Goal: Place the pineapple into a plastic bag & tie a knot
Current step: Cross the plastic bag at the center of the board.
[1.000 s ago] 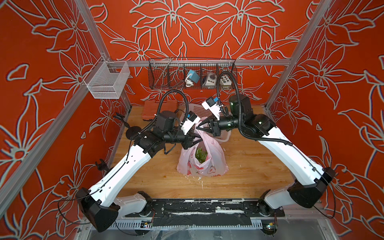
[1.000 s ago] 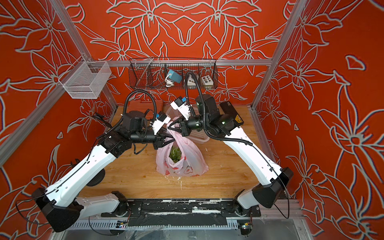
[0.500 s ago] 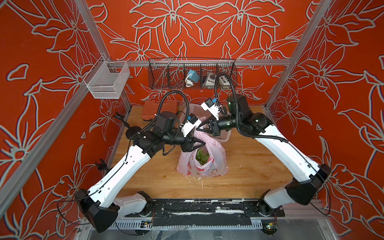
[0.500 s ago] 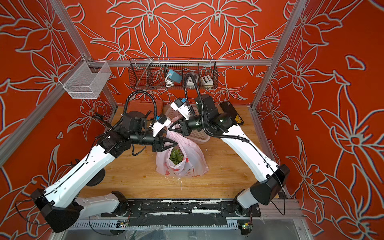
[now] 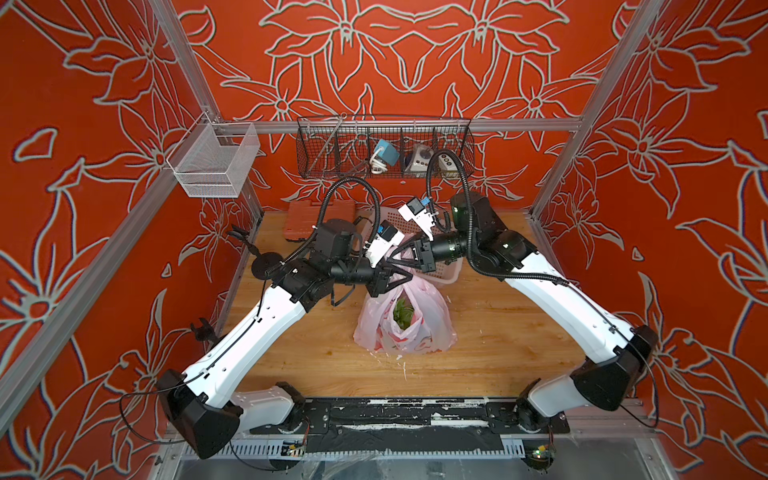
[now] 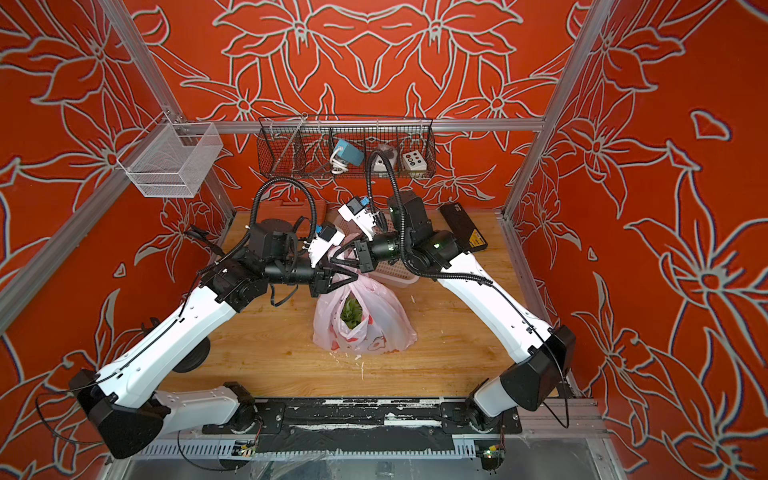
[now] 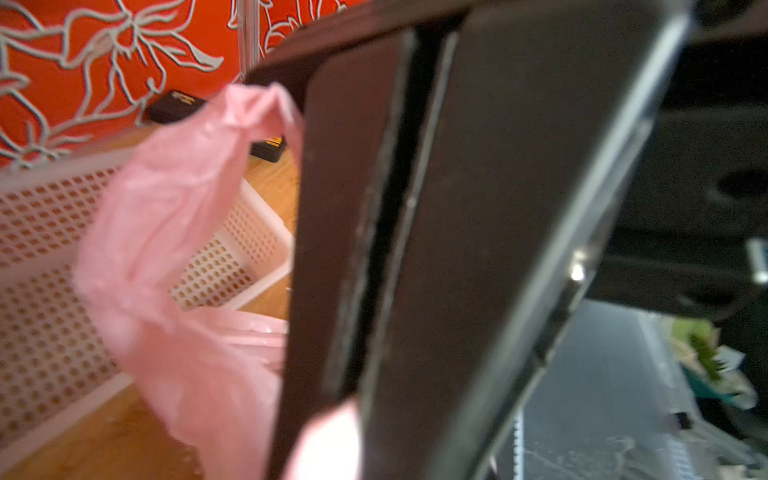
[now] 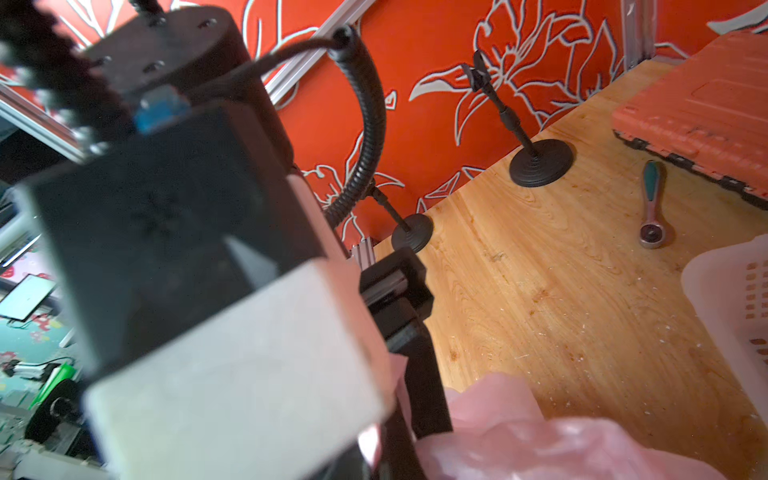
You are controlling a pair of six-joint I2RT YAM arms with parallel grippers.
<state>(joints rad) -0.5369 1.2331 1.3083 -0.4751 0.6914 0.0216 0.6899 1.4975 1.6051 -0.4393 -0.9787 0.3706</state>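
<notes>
Knot hidden behind crossed jaws above plastic bag (image 5: 405,328).

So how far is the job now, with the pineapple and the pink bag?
Done: green pineapple leaves show inside the thin pink plastic bag on the wooden table. In hand: left gripper and right gripper meet at the bag's handles. Left: no finished knot is visible; the bag's mouth gapes.
</notes>
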